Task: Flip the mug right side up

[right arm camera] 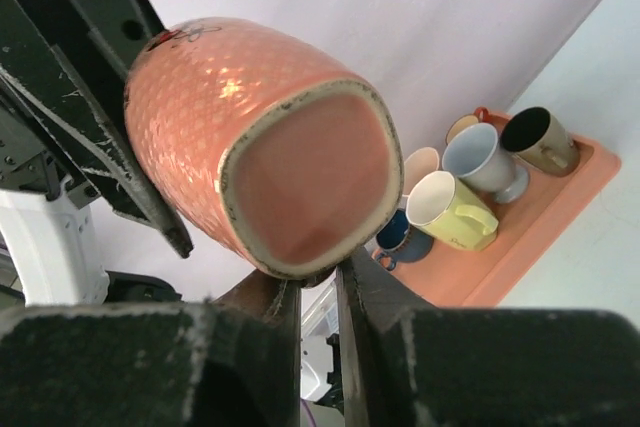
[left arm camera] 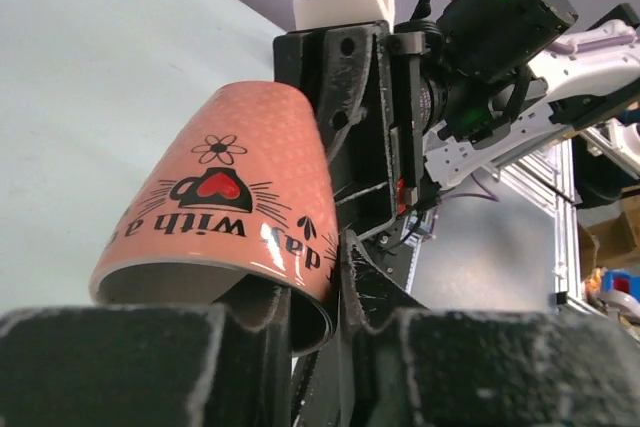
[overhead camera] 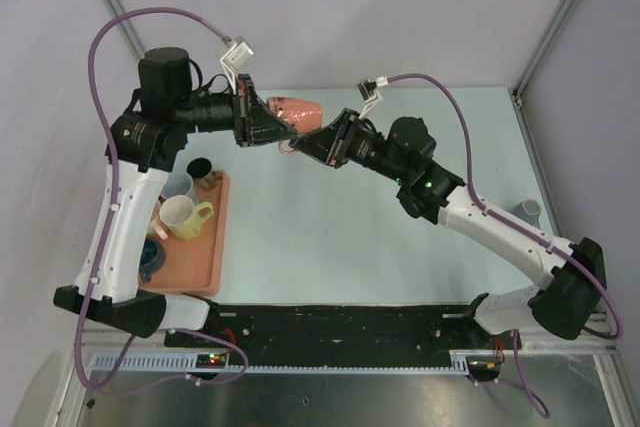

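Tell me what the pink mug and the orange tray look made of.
The mug looks like glazed ceramic: glossy highlights, a bare rough ring round its base. The tray is probably matte plastic: even colour, no shine; not certain.

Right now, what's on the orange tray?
Yellow mug, grey cup, olive mug, blue mug, cream cup; another behind is mostly hidden. From above, the left arm covers part of the tray.

One pink mug (overhead camera: 300, 109). One orange tray (overhead camera: 197, 265) at the desk's (overhead camera: 350, 237) left edge, carrying six more mugs (right arm camera: 450, 209). One grey cup (overhead camera: 527, 212) at the right edge.
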Controlling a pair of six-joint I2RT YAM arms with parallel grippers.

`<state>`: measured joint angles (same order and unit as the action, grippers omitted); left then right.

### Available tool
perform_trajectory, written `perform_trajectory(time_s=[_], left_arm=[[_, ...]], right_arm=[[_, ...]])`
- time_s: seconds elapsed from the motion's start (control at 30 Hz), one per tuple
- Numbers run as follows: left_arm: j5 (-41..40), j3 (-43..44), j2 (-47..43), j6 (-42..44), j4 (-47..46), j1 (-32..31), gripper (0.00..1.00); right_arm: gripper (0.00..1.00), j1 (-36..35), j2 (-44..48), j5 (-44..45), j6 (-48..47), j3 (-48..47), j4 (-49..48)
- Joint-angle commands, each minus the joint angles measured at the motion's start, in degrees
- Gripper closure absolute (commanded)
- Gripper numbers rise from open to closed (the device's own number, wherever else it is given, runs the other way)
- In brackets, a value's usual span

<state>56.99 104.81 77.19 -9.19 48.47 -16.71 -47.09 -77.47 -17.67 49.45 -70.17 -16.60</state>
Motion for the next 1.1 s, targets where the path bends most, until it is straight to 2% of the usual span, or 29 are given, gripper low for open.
perform_trajectory(time_s=[0.0, 0.03, 0.07, 0.1, 0.13, 0.2, 0.27, 0.43, 0.53, 0.63, 0.7, 0.83, 1.07], left_arm=[[-2.17, -2.03, -0.98, -1.38, -3.90, -0.57, 0.95], [-4.40, -3.02, -1.29, -1.28, -3.90, 0.07, 0.97], [-6.22, -4.65, -1.97, -0.88, -3.86, 0.79, 0.99], [-9.15, -6.00, -2.62, 0.77, -3.53, 1.94, 0.99], [-12.33, -7.37, -3.47, 4.02, -1.79, 2.73, 0.99], [-22.32, -8.67, -4.66, 12.84, 3.92, 3.57, 1.00], [-32.17, -9.68, -5.99, 21.27, 11.43, 3.87, 1.00], [-45.19, -14.93, -11.20, 35.21, 28.87, 6.09, 1.00], [-51.91, -19.73, -13.58, 39.96, 37.52, 8.37, 1.00], [-57.15, -29.33, -15.91, 43.65, 42.63, 10.77, 1.00], [-59.89, -36.07, -17.20, 46.48, 42.64, 12.98, 1.00], [-59.97, -45.58, -19.64, 50.87, 35.15, 19.01, 1.00], [-58.57, -53.97, -20.06, 55.03, 26.55, 25.00, 1.00]], right_arm=[[1.00, -1.65, -2.39, -5.37, -1.44, -2.78, 0.10], [0.92, -1.58, -2.45, -5.41, -2.11, -2.78, 1.67], [0.77, -1.50, -2.43, -5.07, -2.80, -2.78, 3.42], [0.59, -1.24, -2.25, -4.16, -4.02, -2.78, 6.54], [0.43, -1.11, -1.98, -3.18, -5.51, -2.73, 10.74], [0.17, -0.91, -1.21, 0.11, -8.41, -2.74, 18.23], [0.05, -0.99, -0.32, 3.17, -11.11, -2.70, 25.34], [0.01, -0.96, 2.37, 8.96, -16.04, -2.37, 36.47], [0.00, -0.98, 4.84, 12.50, -17.94, -1.72, 38.90], [0.01, -0.91, 7.07, 15.32, -19.11, -0.18, 39.22], [0.00, -0.72, 8.30, 16.10, -19.67, 0.66, 39.15], [0.01, 0.09, 9.71, 16.19, -20.60, 1.01, 39.91], [0.01, 0.04, 13.36, 19.80, -19.97, 3.20, 41.37]])
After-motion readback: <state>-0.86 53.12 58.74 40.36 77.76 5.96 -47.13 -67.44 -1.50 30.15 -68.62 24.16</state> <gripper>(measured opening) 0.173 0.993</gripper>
